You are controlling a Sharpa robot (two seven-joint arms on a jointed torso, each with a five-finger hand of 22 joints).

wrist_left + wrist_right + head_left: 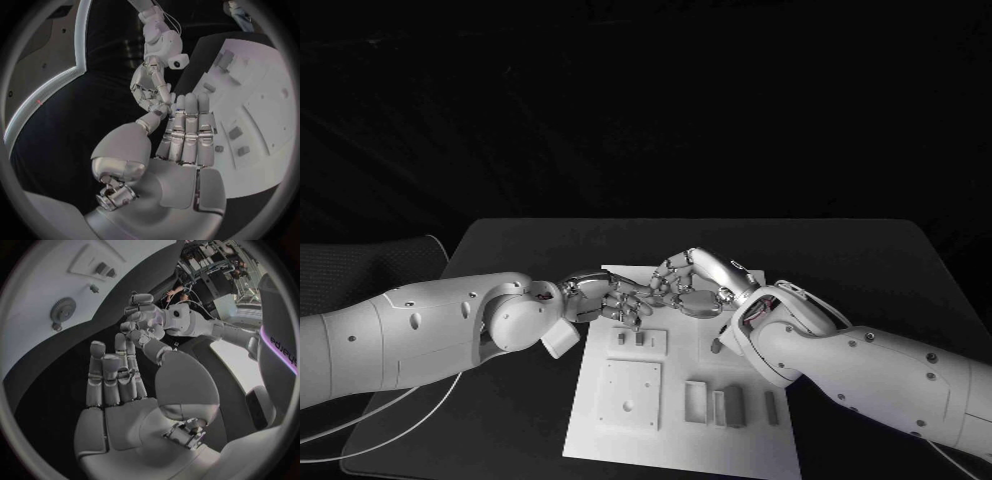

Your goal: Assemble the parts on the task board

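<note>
Right now the dark surface (877, 260) carries the flat white task board (682, 430), with small grey parts (728, 407) standing in its slots. Above its far end, the shiny left hand (606, 298) and right hand (692, 282) meet fingertip to fingertip; I cannot tell if they hold anything.

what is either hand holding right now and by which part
Cannot be told. The left hand and right hand meet fingertip to fingertip over the task board; no part shows between them.
</note>
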